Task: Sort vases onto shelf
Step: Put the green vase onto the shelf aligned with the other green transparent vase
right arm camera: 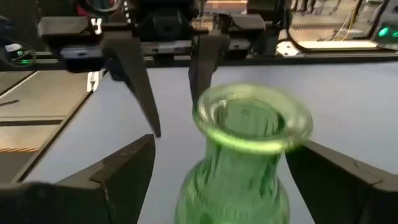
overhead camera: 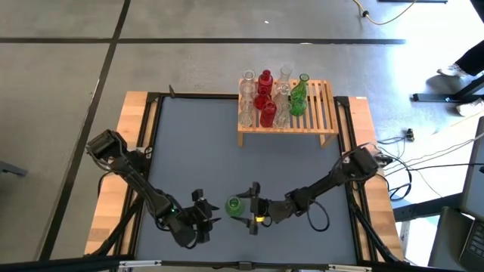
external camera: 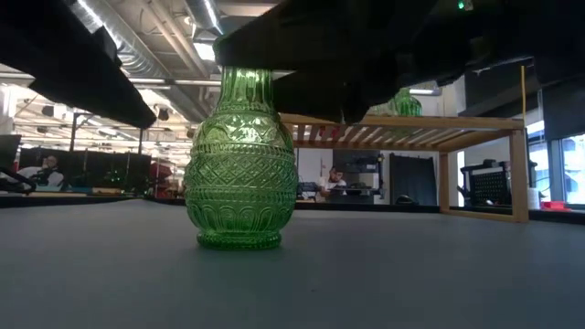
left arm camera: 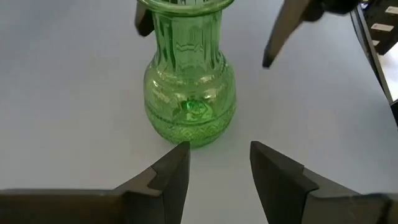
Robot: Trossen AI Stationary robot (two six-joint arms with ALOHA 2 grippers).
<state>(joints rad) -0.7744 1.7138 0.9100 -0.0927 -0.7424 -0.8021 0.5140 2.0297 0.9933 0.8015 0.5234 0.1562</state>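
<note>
Green vase [external camera: 241,155], ribbed neck, cut-pattern belly, is standing upright on table [overhead camera: 197,143] well short of shelf [overhead camera: 321,121], neck sitting between right gripper [right arm camera: 217,171] fingers spread wide, untouched; left gripper [left arm camera: 214,165], fingers apart, just beside it.

We see even, diffuse overhead light; ceiling strip lamps [external camera: 206,41] glare in the low view. Shadows on the table [overhead camera: 227,151] are faint. The green vase [right arm camera: 249,149] rim blurs close to the right wrist camera; the background there is soft.
</note>
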